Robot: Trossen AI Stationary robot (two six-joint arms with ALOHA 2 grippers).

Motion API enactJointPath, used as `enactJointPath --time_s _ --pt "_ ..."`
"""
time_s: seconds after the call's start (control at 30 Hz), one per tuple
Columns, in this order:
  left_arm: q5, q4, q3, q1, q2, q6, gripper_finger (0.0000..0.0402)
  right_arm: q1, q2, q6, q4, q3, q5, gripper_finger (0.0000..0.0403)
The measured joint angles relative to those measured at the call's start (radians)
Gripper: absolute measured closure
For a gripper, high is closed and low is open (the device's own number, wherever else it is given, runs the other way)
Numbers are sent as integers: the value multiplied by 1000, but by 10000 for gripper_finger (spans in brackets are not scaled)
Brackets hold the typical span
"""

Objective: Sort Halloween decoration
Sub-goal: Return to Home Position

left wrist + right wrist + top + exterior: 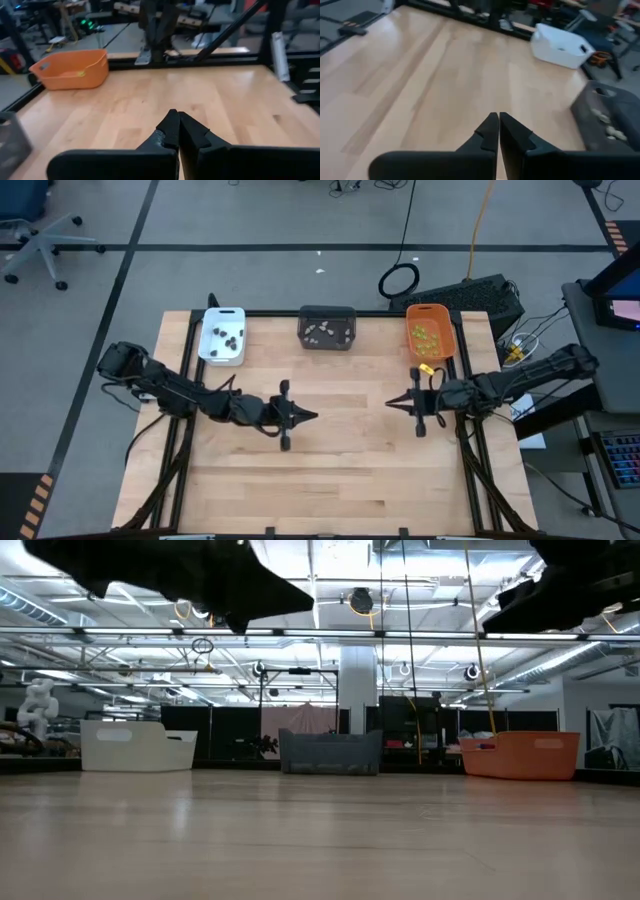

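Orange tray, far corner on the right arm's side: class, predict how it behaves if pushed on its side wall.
Probably slides rather than tips: the orange tray sits low and wide on the smooth wooden table. Likely light, since it holds only a few small green pieces.

I can't read any words, numbers or signs here. The white tray (135,747), the dark grey tray (330,753), the orange tray (520,755) and the wooden table (330,470) show no label I can make out.
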Motion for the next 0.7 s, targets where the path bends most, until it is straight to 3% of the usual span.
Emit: enactJointPath --time_s 0.2,0.37,0.5,0.7 --pt "68 148 -98 15 0 5 402 22 -18 2 -21 -10 -21 402" --pt "141 317 -200 17 0 75 402 29 -81 27 34 -115 -44 402" --pt "143 466 -294 37 0 54 402 29 -134 54 162 -217 -117 403" --pt "148 587 -382 45 0 20 402 28 -186 67 174 -284 -125 403"
